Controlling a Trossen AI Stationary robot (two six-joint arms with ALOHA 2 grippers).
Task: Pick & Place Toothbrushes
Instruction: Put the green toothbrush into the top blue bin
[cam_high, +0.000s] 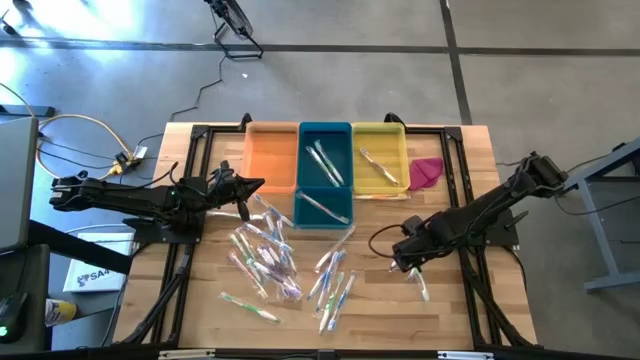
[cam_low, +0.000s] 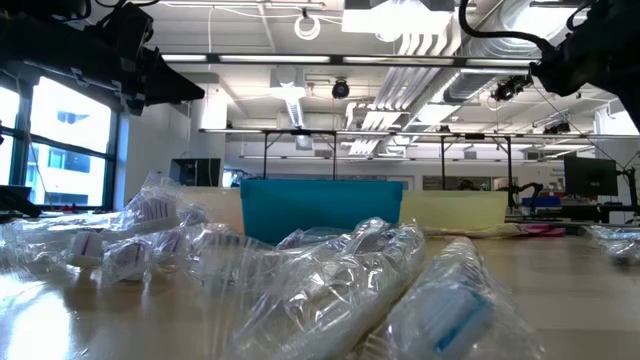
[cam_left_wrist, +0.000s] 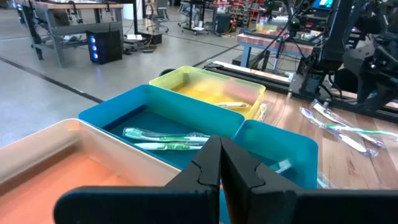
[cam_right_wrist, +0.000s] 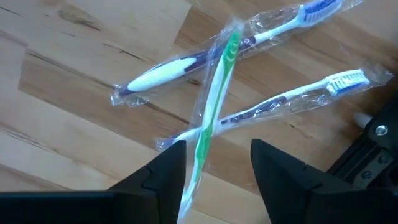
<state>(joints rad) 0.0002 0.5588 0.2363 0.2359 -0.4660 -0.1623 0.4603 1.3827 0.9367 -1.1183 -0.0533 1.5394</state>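
Three wrapped toothbrushes lie flat on the wood below my right gripper (cam_right_wrist: 217, 148). A green-and-white one (cam_right_wrist: 214, 93) lies crossed over two blue-and-white ones (cam_right_wrist: 186, 65) (cam_right_wrist: 280, 102). My right gripper (cam_high: 408, 265) points down, open, and the green brush's neck runs between its fingers, close to one of them. Many more toothbrushes (cam_high: 268, 252) lie loose at the table's middle. Some lie in the blue bins (cam_high: 325, 150) and one in the yellow bin (cam_high: 380, 158). My left gripper (cam_left_wrist: 219, 143) hovers shut beside the orange bin (cam_high: 270, 155).
A pink cloth (cam_high: 425, 172) lies right of the yellow bin. A smaller blue bin (cam_high: 323, 207) stands in front of the tall blue one. Black frame rails (cam_high: 470, 280) run along the table's sides. Bare wood shows at the near right corner (cam_high: 470, 320).
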